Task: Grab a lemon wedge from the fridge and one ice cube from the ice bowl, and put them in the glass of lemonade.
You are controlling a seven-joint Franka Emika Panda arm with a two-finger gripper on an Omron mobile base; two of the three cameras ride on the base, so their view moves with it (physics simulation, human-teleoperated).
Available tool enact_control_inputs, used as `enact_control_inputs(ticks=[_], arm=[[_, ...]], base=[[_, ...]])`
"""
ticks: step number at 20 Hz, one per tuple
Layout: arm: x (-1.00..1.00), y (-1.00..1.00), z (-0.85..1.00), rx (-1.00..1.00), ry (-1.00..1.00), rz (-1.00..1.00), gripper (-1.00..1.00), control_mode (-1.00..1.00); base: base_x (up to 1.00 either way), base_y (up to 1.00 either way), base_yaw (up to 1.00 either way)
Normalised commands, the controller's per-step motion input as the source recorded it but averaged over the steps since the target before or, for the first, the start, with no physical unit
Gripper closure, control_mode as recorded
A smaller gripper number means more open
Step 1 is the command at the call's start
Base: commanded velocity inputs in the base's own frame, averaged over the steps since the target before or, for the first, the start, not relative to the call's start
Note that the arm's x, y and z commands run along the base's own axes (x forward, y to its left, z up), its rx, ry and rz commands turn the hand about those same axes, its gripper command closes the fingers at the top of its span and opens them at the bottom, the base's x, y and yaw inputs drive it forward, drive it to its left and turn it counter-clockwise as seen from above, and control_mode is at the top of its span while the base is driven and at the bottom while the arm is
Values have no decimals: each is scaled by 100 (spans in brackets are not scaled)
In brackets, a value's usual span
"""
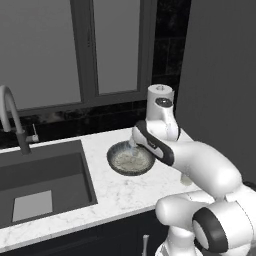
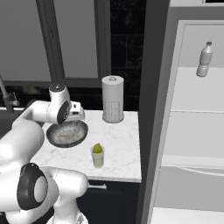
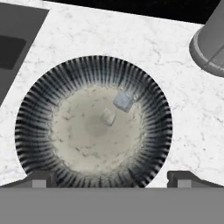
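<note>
Your gripper (image 3: 111, 178) hangs over the ice bowl (image 3: 39, 98), its two tips spread wide at the bottom of the hand view with nothing between them. Two ice cubes (image 3: 124, 100) lie near the bowl's middle, just right of centre. In the right base view the glass of lemonade (image 2: 98, 156) stands low on the counter (image 2: 122, 144) with the lemon wedge (image 2: 97, 148) in it, and the fridge (image 2: 192, 127) is open at right.

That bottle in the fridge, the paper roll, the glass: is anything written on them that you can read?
None can be read.
Bottle on the fridge shelf: label band too small to tell.
Paper-towel roll, glass of lemonade, ice bowl: no writing.
</note>
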Motion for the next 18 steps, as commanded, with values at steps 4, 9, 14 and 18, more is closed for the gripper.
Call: enact_control_inputs(ticks=[4, 9, 14, 18], arm=[[0, 3, -58, 0, 1, 0, -100, -100], [0, 7, -72, 0, 0, 0, -100, -100], [6, 13, -21, 0, 0, 0, -100, -100], [39, 16, 0, 0, 1, -5, -100, -100]], base=[[0, 0, 0], [0, 0, 0], [0, 0, 0], [0, 0, 0]])
